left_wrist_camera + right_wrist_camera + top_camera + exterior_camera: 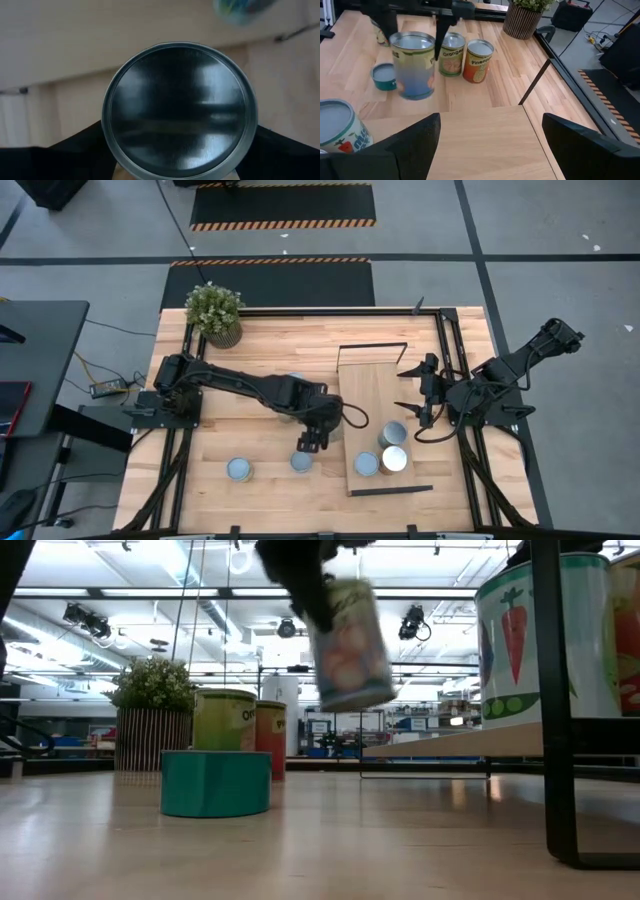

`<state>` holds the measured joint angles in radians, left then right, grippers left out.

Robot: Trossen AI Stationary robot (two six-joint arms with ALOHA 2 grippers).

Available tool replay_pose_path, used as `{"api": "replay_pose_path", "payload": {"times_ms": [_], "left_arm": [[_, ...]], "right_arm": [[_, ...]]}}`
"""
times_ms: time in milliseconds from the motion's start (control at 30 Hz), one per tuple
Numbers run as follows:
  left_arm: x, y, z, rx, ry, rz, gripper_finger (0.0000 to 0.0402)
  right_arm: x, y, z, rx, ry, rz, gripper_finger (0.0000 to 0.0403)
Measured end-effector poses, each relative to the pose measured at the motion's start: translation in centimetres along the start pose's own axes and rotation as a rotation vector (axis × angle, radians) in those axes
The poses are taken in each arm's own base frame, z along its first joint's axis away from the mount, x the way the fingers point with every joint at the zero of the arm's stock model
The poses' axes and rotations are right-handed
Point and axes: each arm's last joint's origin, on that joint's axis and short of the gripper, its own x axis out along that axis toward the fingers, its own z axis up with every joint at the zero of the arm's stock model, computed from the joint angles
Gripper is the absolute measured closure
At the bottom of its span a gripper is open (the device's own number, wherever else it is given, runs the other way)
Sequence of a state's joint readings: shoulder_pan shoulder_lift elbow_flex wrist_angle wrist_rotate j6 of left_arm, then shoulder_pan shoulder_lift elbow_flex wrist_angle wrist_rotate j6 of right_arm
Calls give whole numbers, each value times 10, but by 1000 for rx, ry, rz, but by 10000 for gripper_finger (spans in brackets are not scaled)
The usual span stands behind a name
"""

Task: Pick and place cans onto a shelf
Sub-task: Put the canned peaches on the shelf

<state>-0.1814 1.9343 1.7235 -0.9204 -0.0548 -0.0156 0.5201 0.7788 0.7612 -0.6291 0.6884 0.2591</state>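
The left gripper (pixel 309 443) sits just left of centre in the high view, its fingers pinched on a can (pixel 413 65) lifted clear of the tabletop (pixel 260 350). In the low view that held can (pixel 347 640) hangs in the upper middle of the frame, tilted, with a pale label bearing reddish and green print. The left wrist view is filled by its round top (pixel 179 109), a dark, shiny metal disc with a bright raised rim, the gripper's dark fingers (pixel 70 150) showing at either side below it. The right wrist view shows the same can in the upper left, silver-topped, with a pale green and blue side, hanging from the dark fingers above it. The shelf (pixel 375 395), a long light-wood board with thin black frame at its short ends, lies right of centre in the high view; three cans (pixel 393 434) with silver tops stand grouped at its lower end. On the tabletop, a flat teal tin (pixel 215 782) sits at lower left of the low view, with a green-labelled can (pixel 224 718) and an orange one (pixel 270 730) behind it, beside a potted plant (pixel 214 313). The right gripper (pixel 418 388) waits at the shelf's right edge, fingers spread wide apart.
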Motion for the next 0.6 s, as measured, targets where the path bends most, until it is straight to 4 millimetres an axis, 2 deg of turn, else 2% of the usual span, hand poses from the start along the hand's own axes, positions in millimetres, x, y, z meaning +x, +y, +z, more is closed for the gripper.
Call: {"api": "replay_pose_path", "payload": {"times_ms": [367,600], "left_arm": [[5,-4,28,-1,-264,-84,88],[22,-2,30,23,-264,-113,88]], "right_arm": [[0,0,1,5,-6,1,46],[2,2,1,-16,-8,0,46]]}}
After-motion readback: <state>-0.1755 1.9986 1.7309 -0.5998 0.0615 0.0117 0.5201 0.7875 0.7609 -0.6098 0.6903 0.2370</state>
